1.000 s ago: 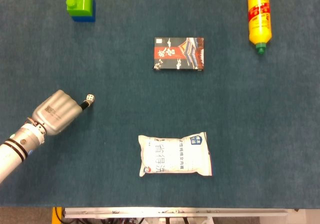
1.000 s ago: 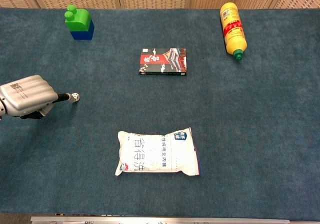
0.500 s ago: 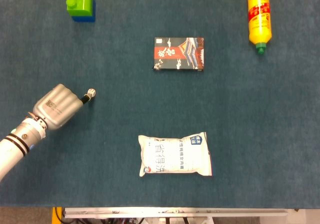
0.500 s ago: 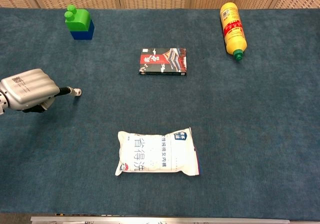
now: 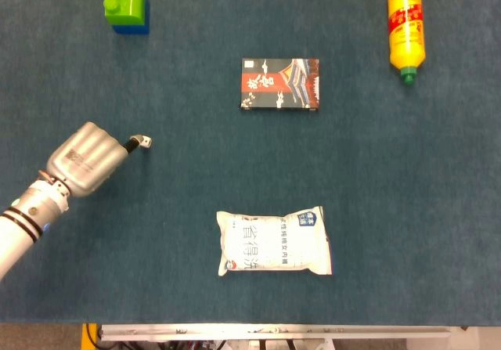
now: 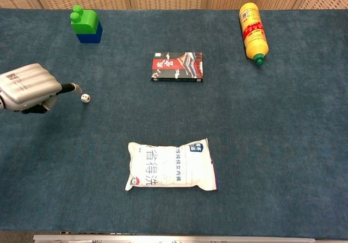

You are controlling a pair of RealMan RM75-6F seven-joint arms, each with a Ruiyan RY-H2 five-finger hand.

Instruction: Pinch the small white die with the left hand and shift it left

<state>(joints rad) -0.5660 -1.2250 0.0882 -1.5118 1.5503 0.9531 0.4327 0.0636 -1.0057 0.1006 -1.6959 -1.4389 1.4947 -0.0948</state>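
Nearest the front edge lies a white pouch printed with blue characters (image 6: pixel 172 166), flat on the blue felt tabletop (image 6: pixel 283 145) and well clear of anything the job concerns; it seems to be there only as clutter.

Further in, on the left side, the left hand (image 6: pixel 30 88) hangs low over the cloth with its silver back uppermost. The chest view shows a fingertip (image 6: pixel 74 86) reaching toward the small white die (image 6: pixel 85 98), and the die sits on the felt just below and to the right of that tip, apart from it. From the head view the die looks almost tucked against the fingertips, so I trust the chest view more here. My reading is that the hand has nothing in it, its fingers nearly closed; the die rests on the table by itself. Since it already lies far over on the left side, I judge the shift is likely done and the pinch let go.

The right hand appears in neither view.

Beyond the middle sits a dark printed box with red (image 6: pixel 177 66), lying flat. Farther back, a green block stacked on a blue block (image 6: pixel 86 24) stands at the left, and a yellow bottle with a green cap (image 6: pixel 253 38) lies on its side at the right, both well out of the hand's way
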